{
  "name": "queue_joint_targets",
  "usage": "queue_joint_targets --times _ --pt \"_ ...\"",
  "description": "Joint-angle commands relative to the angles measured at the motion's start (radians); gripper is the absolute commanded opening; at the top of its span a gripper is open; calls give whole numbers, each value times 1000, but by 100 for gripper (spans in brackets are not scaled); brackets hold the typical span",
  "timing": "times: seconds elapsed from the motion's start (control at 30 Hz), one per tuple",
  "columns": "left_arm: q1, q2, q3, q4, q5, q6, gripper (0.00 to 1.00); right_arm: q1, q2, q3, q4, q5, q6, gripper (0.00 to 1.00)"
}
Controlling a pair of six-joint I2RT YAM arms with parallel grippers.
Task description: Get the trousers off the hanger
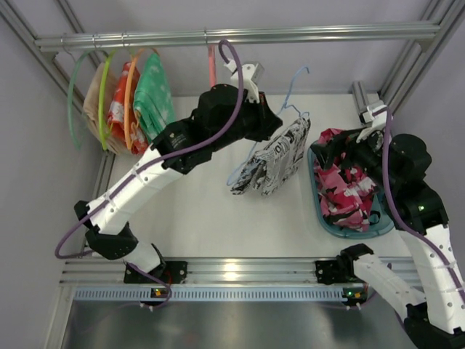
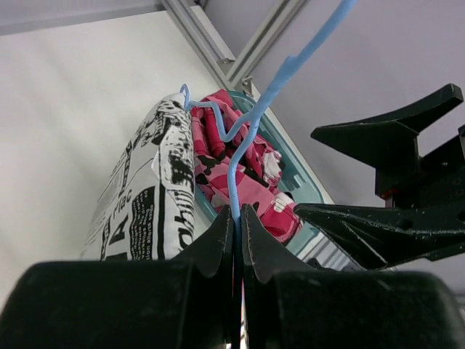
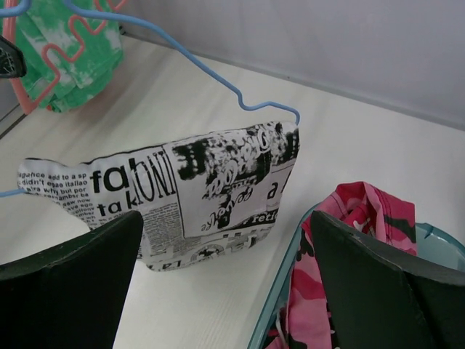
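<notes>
We had the hanger (image 2: 280, 80) pinched by its wire in our left gripper (image 2: 238, 212) above the table (image 1: 203, 218), the trousers (image 3: 203, 196) hanging folded over its bar, and our right gripper (image 3: 225, 218) spread wide facing them, so pulling them off was all left to do.

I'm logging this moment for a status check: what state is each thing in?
trousers: draped on the hanger, not yet removed
hanger: off the rail, pinched by the left gripper
left gripper: shut on the hanger
right gripper: open, empty, facing the trousers
bin: holding pink clothes
green garment: hanging from the rail
</notes>
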Motion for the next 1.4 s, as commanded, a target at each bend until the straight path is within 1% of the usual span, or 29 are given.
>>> queue_joint_targets --times 0.0,0.03,0.07,0.17,0.2,0.27,0.3,0.37,0.4,0.43,0.5,0.53,0.6,0.73,0.83,0.93,1.1,1.2,1.37 --pt "-77 -1 89 192 -309 -22 0 -12 3 14 14 -38 -13 99" --pt "-105 8 100 196 -339 -2 0 -13 5 0 24 -47 -13 100" --pt "-120 16 113 204 -417 31 0 -10 8 -6 40 -67 -18 99" --pt "-169 48 127 250 -525 111 0 11 23 -32 66 -78 -16 99" --pt "-178 71 147 258 -597 120 0 24 37 -46 83 -69 -15 99" --pt "-192 91 170 261 -660 122 0 71 57 -58 93 -31 4 99" --pt "-192 99 179 268 -709 123 0 85 56 -71 122 -32 8 99" --pt "-192 108 179 290 -740 120 0 132 33 -136 197 -12 30 99" --pt "-192 110 179 295 -752 114 0 154 4 -197 286 4 27 99" --pt "-192 110 179 301 -769 113 0 175 -9 -227 326 17 19 99" --pt "-194 117 181 325 -784 116 0 220 -27 -297 398 75 -4 99" --pt "-192 120 186 333 -795 122 0 231 -27 -314 452 95 -13 99" --pt "-192 126 193 347 -803 128 0 258 -20 -348 507 152 -41 99" --pt "-192 139 196 364 -830 137 0 294 25 -370 610 207 -41 99" --pt "-192 146 196 367 -838 137 0 312 65 -376 664 192 -34 99" --pt "-192 154 196 368 -834 137 0 333 82 -387 718 126 -16 99" --pt "-192 160 193 371 -827 147 0 347 131 -400 790 182 -19 99" --pt "-192 163 192 382 -827 153 0 347 158 -410 846 181 -30 99" --pt "-192 168 192 382 -815 151 0 349 200 -405 868 181 -42 99"
